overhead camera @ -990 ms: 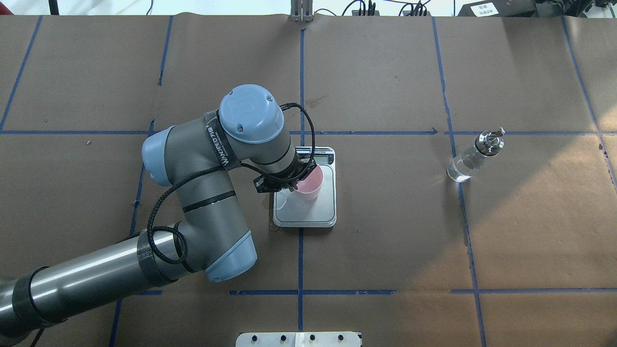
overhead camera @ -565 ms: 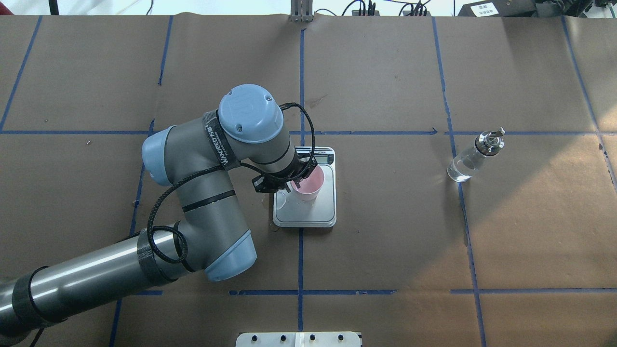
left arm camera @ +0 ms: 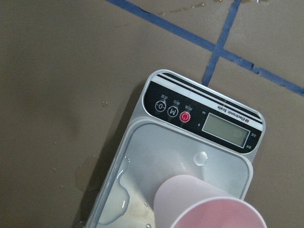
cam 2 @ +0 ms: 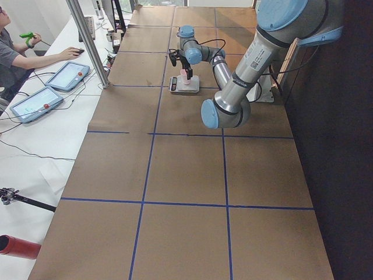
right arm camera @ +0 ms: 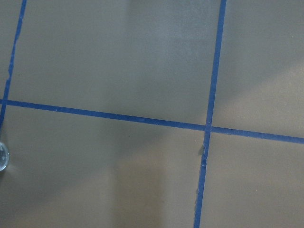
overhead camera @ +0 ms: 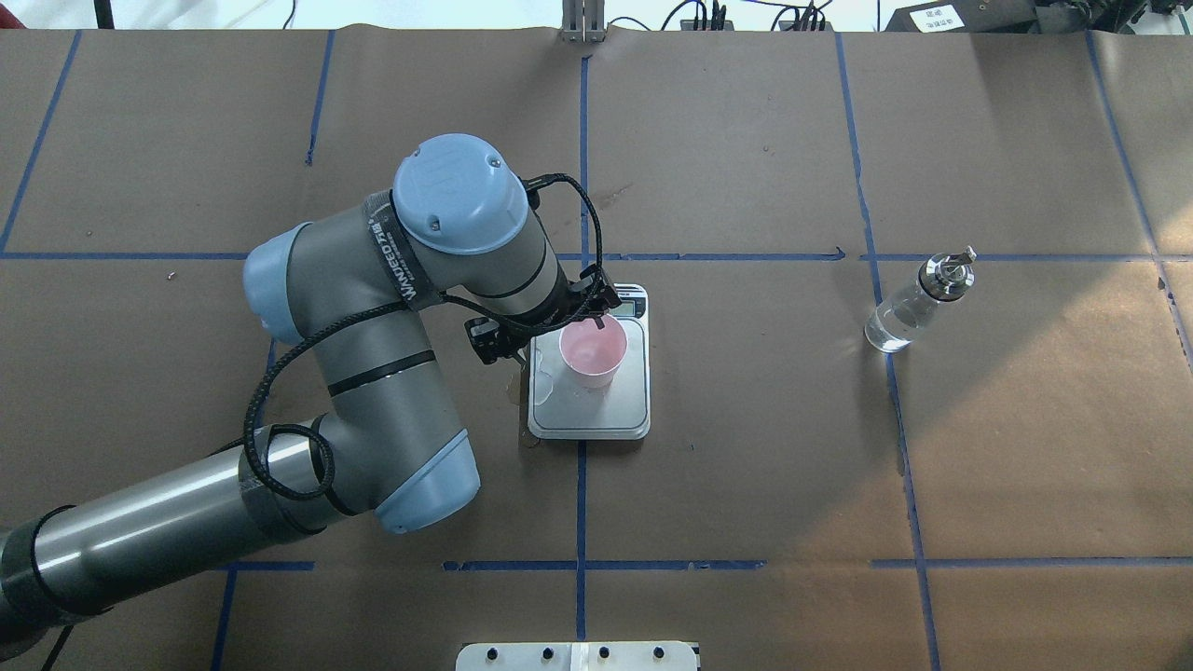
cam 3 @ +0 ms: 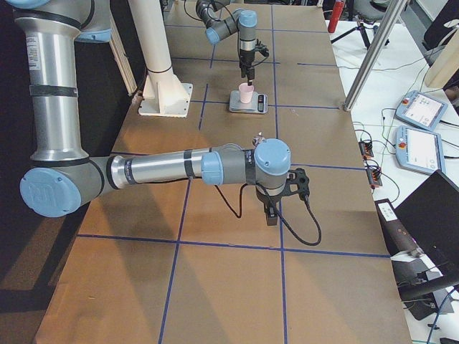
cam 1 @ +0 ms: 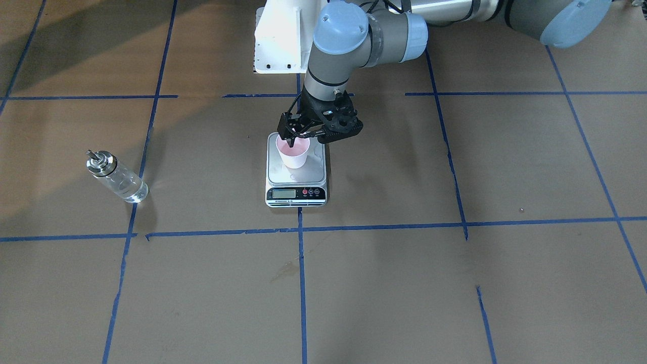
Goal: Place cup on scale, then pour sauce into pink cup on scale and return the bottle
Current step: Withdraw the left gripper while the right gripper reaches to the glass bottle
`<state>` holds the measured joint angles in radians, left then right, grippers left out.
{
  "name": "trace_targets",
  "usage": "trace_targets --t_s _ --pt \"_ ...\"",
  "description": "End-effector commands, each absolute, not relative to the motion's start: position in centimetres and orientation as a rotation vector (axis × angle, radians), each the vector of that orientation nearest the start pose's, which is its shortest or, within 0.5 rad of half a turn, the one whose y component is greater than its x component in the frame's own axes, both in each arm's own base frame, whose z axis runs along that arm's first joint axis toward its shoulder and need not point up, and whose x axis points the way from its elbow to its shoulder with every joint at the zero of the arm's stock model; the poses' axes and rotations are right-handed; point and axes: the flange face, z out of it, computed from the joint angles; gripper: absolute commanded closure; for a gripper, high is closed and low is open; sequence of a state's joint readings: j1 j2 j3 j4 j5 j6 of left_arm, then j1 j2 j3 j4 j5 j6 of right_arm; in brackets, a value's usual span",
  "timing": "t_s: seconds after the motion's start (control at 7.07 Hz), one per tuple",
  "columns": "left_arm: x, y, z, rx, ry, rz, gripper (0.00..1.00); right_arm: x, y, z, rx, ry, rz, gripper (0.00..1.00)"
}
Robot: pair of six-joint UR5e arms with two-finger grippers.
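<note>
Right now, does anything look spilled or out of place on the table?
Yes. A clear puddle and a droplet sit on the plate of the scale beside the cup, and damp marks stain the paper next to it.

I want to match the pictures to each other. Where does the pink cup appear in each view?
Exterior front-facing: cup slightly left of centre, upper half.
Overhead exterior: cup at the centre.
Exterior left: cup small and far, top centre.
Exterior right: cup far, upper centre.
Left wrist-mounted: cup at the bottom edge, cut off.
Right wrist-mounted: not in it.
Shared landmark: the scale under the cup.
</note>
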<state>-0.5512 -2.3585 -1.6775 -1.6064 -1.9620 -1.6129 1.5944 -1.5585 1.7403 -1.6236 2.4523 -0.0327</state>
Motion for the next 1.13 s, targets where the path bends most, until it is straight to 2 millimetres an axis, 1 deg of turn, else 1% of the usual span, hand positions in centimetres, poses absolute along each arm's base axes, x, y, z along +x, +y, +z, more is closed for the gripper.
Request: trace_targets --t_s 0.0,0.14,0.28,0.42,0.57,0.71,0.85,0.99 --pt "47.6 -43.2 11.4 -0.074 0.979 -0.331 0.01 6.6 -48.2 52.6 0.164 -0.889 0.009 0.00" --pt "44.4 -44.7 10.9 -0.040 0.980 -0.338 0.01 4.1 -45.9 48.9 0.152 -0.900 0.040 0.00" --pt "40.9 -47.1 11.4 -0.012 0.977 -0.345 0.01 1.6 -44.4 44.4 0.142 -0.922 0.091 0.00" --pt "37.0 -48.5 12.5 0.027 0.985 -0.319 0.01 -0.8 -43.0 40.0 0.135 -0.952 0.139 0.00" --pt "33.8 -49.7 13.4 0.084 0.978 -0.290 0.01 -3.5 -41.6 36.2 0.127 -0.979 0.152 0.00" --pt "31.2 -51.2 13.7 0.119 0.968 -0.267 0.01 -7.4 -40.4 33.2 0.135 -0.994 0.206 0.00" --pt "28.4 -51.5 15.6 0.160 0.949 -0.242 0.01 -11.9 -39.8 31.9 0.169 -1.023 0.270 0.00" --pt "25.2 -52.1 17.3 0.216 0.918 -0.201 0.01 -16.3 -38.9 31.7 0.223 -0.995 0.297 0.00"
